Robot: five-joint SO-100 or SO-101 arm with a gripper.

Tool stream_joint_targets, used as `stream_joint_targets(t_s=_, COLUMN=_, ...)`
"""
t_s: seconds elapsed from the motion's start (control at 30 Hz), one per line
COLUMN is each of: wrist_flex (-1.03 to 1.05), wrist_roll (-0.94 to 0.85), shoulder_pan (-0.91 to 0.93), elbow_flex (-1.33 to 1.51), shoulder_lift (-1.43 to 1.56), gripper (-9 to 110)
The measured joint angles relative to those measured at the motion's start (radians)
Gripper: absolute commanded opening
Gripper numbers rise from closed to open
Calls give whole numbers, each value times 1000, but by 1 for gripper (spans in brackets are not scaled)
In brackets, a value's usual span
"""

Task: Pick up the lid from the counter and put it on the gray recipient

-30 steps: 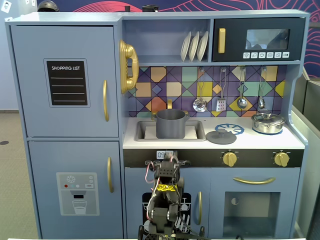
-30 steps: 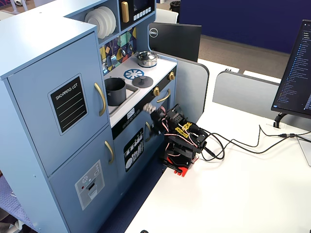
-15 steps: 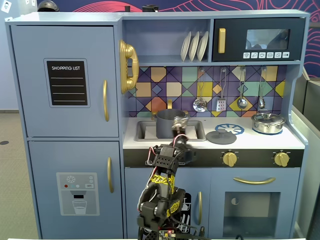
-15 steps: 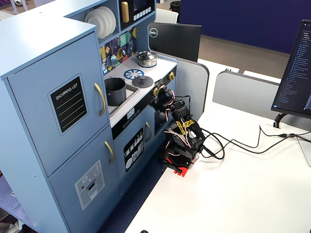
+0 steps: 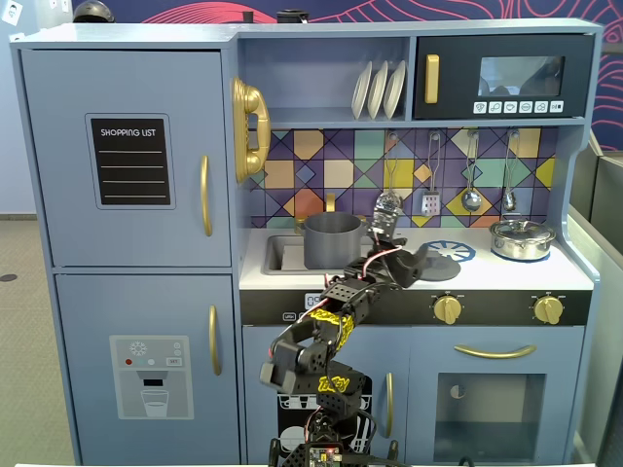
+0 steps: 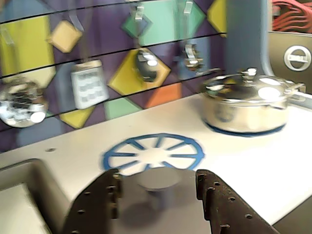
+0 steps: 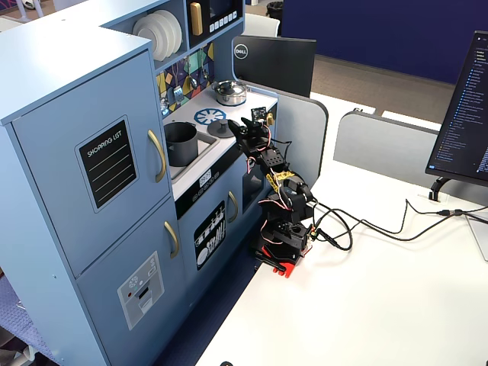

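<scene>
The lid (image 5: 445,265) is a flat dark-gray disc lying on the white counter, at the near edge of the blue burner ring. In the wrist view its knob (image 6: 157,178) stands between my two dark fingers, with a gap on each side. My gripper (image 6: 158,183) is open around the knob; it also shows in both fixed views (image 5: 419,263) (image 7: 238,130). The gray recipient (image 5: 336,239) is a matte gray pot standing in the sink, left of the gripper in a fixed view, and also shows in the other one (image 7: 181,142). It is out of the wrist view.
A shiny steel pot with its lid (image 5: 523,238) (image 6: 246,103) stands on the right burner. Utensils (image 5: 471,197) hang on the patterned backsplash. The sink (image 6: 29,180) opens at the left of the wrist view. A blue burner ring (image 6: 153,152) lies just beyond the lid.
</scene>
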Motion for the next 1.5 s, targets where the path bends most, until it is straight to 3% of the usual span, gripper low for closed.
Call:
stream_joint_targets(t_s=0.6, wrist_flex=-98, wrist_roll=-28, shoulder_pan=-11, elbow_flex=-186, shoulder_lift=-453, gripper=23)
stream_joint_targets(t_s=1.5, wrist_flex=-201, wrist_roll=-28, shoulder_pan=-35, elbow_flex=-437, shoulder_lift=-828, gripper=13)
